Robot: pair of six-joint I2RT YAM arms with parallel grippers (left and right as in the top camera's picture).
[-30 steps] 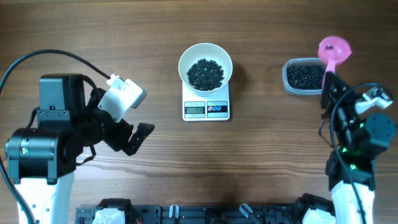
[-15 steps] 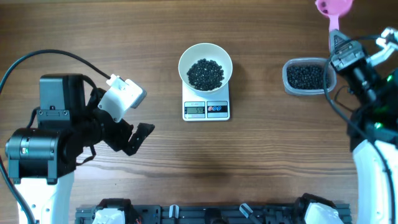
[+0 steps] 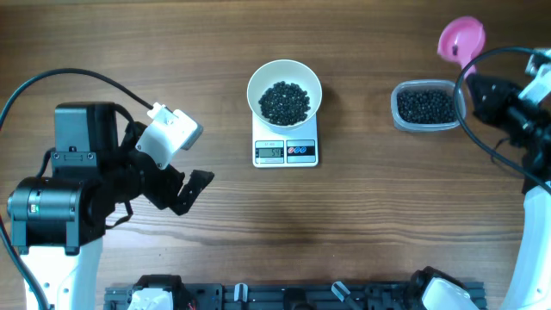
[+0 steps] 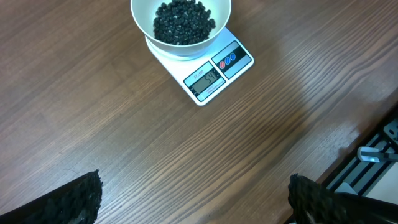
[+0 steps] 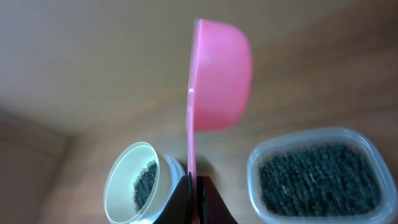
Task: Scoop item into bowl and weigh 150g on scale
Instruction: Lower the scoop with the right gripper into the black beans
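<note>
A robotics lab bench: left arm (image 3: 77, 194) and right arm (image 3: 525, 120) mounted at a wood-grain table (image 3: 344, 224) with a black rail (image 3: 258, 294).

My work surface is a table (image 3: 172, 52) of brown wood, seen from above, with long grain running from my left to my right. Two things rest directly on it. Near the middle, toward the far side, sits the scale (image 3: 286, 151): small, flat, white and rectangular, with its grey display and three round buttons along the edge nearest me. Well apart from it, to my right and at about the same depth, sits a clear plastic tub (image 3: 397, 108) with rounded corners. Both lie flat, with plain wood showing between them.
</note>
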